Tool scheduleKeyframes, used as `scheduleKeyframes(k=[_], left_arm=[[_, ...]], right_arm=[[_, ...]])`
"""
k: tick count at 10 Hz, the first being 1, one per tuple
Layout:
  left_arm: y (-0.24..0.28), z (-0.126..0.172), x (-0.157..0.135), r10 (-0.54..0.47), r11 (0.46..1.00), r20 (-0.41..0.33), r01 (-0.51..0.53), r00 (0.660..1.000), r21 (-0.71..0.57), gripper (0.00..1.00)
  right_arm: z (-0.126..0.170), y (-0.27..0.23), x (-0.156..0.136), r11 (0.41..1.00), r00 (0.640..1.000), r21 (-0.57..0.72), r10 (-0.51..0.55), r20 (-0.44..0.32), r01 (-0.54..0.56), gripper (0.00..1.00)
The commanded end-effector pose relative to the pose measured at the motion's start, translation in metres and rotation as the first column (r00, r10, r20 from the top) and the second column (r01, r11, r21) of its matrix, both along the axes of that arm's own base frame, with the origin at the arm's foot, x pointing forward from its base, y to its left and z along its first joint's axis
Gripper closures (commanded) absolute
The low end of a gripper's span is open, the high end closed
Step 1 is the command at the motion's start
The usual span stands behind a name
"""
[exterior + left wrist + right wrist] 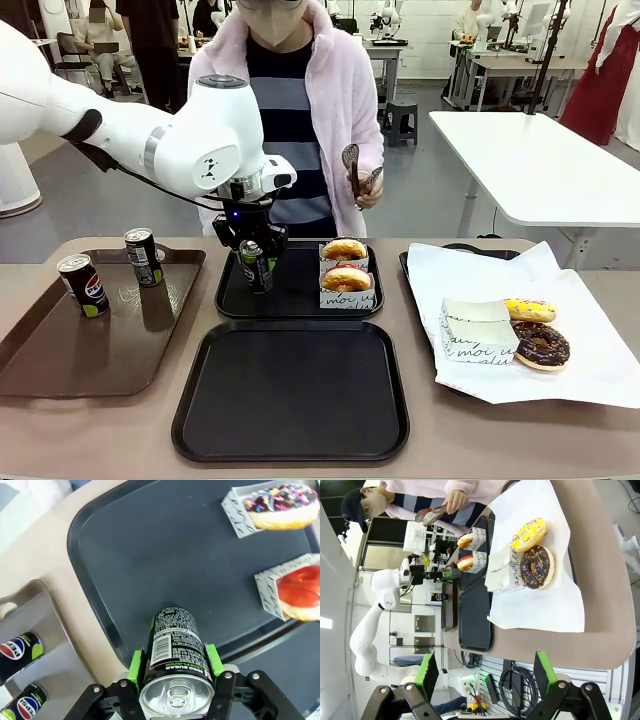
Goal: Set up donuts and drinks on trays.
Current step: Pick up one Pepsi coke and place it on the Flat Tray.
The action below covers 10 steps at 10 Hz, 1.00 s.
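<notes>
Bright, even overhead light sheens the near tray (290, 400); wrist views distort edges.

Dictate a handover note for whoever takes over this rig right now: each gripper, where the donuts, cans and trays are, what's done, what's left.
Left gripper: jaws shut on a can at the left side of the far black tray; touchdown unclear.
Right gripper: jaws open, holding nothing, off the table.
Done: two sleeved donuts on the far black tray.
Left: release the can, then fill the near black tray. Spare cans stand on the brown tray; yellow donut and chocolate donut lie on the white paper.
</notes>
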<state>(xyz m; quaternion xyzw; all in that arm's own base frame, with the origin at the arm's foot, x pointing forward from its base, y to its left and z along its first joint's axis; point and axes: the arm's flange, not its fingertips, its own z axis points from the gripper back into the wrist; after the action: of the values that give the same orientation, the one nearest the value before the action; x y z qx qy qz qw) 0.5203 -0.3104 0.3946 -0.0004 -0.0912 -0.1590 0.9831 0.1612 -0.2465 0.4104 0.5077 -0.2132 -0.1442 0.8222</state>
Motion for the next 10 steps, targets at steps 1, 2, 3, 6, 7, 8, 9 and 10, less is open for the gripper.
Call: scheduleKeyframes(k=[1,2,3,6,7,8,9,10], left_arm=[[-0.010,0.001,0.010,0.062,0.997,0.004,-0.063,0.998,0.042,0.41],[-0.009,-0.002,0.011,0.073,0.996,-0.007,-0.072,0.997,0.052,0.41],[-0.009,-0.003,0.011,0.078,0.996,-0.015,-0.078,0.997,0.050,0.00],[-0.008,0.009,0.002,0.075,0.996,-0.023,-0.075,0.997,0.039,0.00],[-0.006,0.011,0.000,0.075,0.996,-0.020,-0.074,0.997,0.046,0.00],[-0.003,0.011,-0.002,0.074,0.996,-0.027,-0.073,0.997,0.047,0.00],[-0.001,0.013,-0.004,0.073,0.997,-0.030,-0.072,0.997,0.042,0.00],[0.001,0.015,-0.008,0.070,0.997,-0.026,-0.069,0.997,0.044,0.00]], right_arm=[[-0.002,0.000,0.000,1.000,1.000,0.006,0.009,0.002,-0.009,0.00],[-0.002,0.000,0.000,1.000,1.000,0.006,0.009,0.002,-0.009,0.00],[-0.002,0.000,0.000,1.000,1.000,0.006,0.009,0.002,-0.009,0.00],[-0.002,0.000,0.000,1.000,1.000,0.006,0.009,0.002,-0.009,0.00],[-0.002,0.000,0.000,1.000,1.000,0.006,0.009,0.002,-0.009,0.00],[-0.002,0.000,0.000,1.000,1.000,0.006,0.009,0.002,-0.009,0.00],[-0.002,0.000,0.000,1.000,1.000,0.006,0.009,0.002,-0.009,0.00],[-0.002,0.000,0.000,1.000,1.000,0.006,0.009,0.002,-0.009,0.00]])
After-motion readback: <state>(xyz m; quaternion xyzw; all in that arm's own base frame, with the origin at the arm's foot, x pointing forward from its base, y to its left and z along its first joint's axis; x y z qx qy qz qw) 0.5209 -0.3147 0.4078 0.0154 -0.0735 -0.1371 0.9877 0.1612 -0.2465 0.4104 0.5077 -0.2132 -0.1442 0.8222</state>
